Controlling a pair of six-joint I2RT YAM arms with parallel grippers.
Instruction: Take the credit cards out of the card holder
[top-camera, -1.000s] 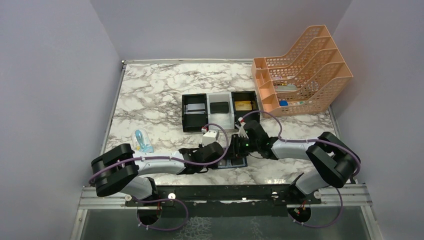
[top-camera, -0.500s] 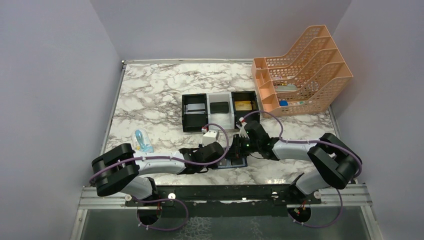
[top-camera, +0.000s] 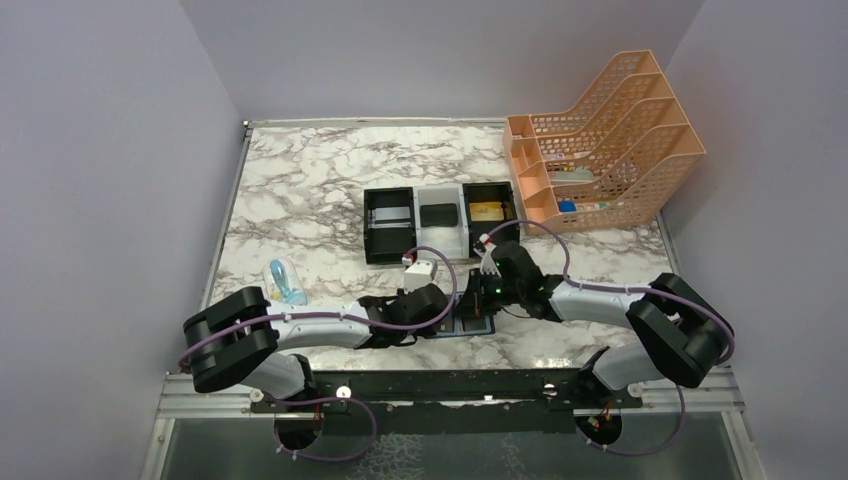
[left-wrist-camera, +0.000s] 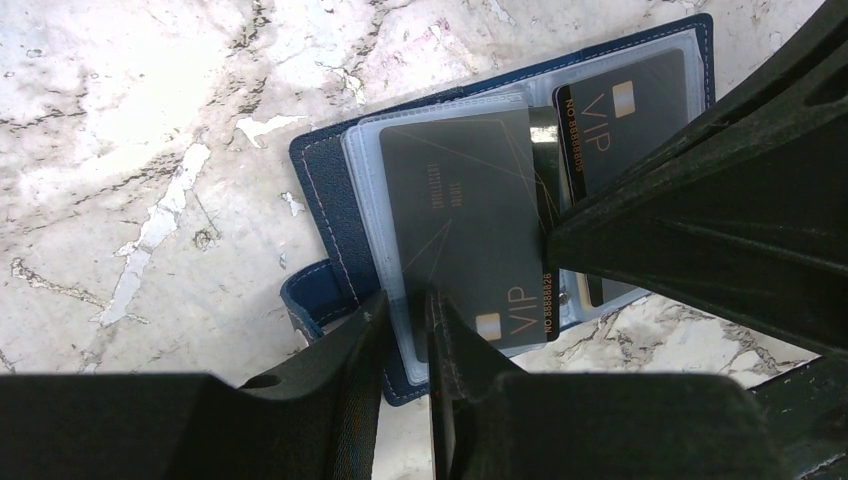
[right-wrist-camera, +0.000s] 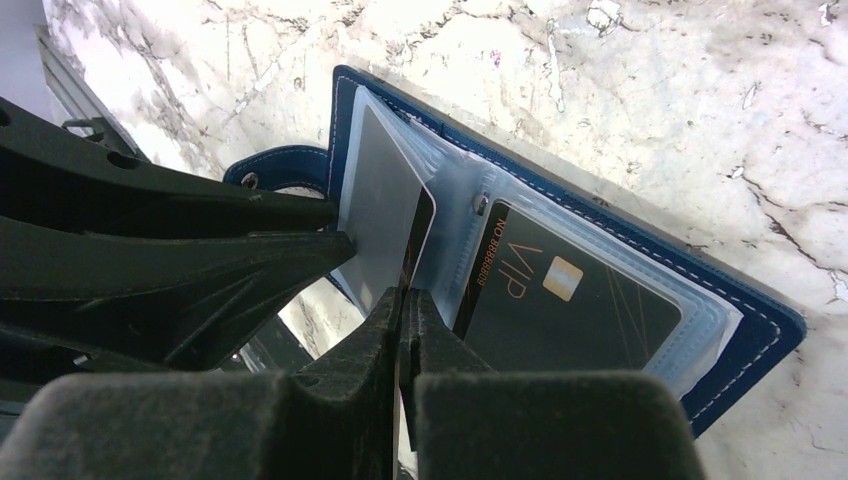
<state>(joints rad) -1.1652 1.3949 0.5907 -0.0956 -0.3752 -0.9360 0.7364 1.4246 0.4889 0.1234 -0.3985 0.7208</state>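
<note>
Marble worktop (top-camera: 300, 180) carries everything. On it, the card holder (right-wrist-camera: 765, 325) lies open and flat near the middle of the near edge, between the two grippers.

Two black cards show inside its clear pockets (right-wrist-camera: 450, 200). The first black card (left-wrist-camera: 460, 220) sits in one pocket and pokes out a little at one edge. The right gripper (right-wrist-camera: 402, 300) is squeezed tight on that edge. The left gripper (left-wrist-camera: 408, 320) pinches the rim of a clear pocket page, most likely to hold the holder down. The second black card (right-wrist-camera: 580, 310) sits all the way inside the other pocket.

Further back, in the middle of the worktop, the box trays (top-camera: 440, 242) hold a gold card (top-camera: 487, 211), a loose black card (top-camera: 438, 214) and a silver-grey card (top-camera: 390, 213). So three cards look done, and at least two are left. Other pockets may hide more; that cannot be told.

At the far right corner stands a peach file rack (top-camera: 600, 140).
</note>
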